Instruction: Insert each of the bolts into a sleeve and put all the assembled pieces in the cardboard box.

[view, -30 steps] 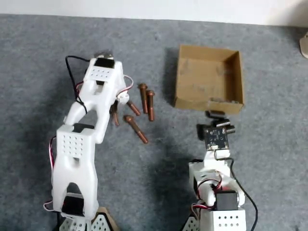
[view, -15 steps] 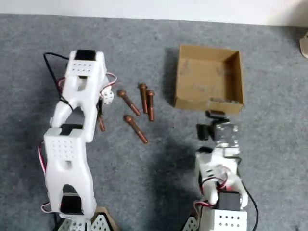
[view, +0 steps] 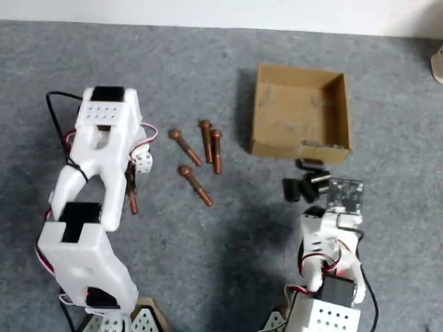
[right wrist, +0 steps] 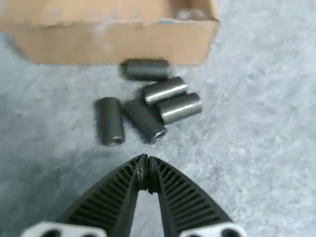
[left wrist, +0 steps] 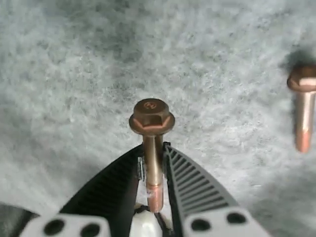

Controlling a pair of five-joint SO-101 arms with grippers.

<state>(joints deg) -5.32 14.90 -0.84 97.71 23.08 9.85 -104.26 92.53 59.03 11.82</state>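
We note the left tool [left wrist: 153, 148] clamping one bolt [left wrist: 151, 117], the right tool [right wrist: 147, 165] closed empty, all five sleeves [right wrist: 165, 90] unfilled.

Left arm [view: 97, 159] over the carpet [view: 208, 263], a bolt [view: 132, 202] poking out beneath it; four loose bolts [view: 196, 185] lie between it and the cardboard box [view: 277, 149], dark sleeves [view: 304, 185] clustered by its near wall.
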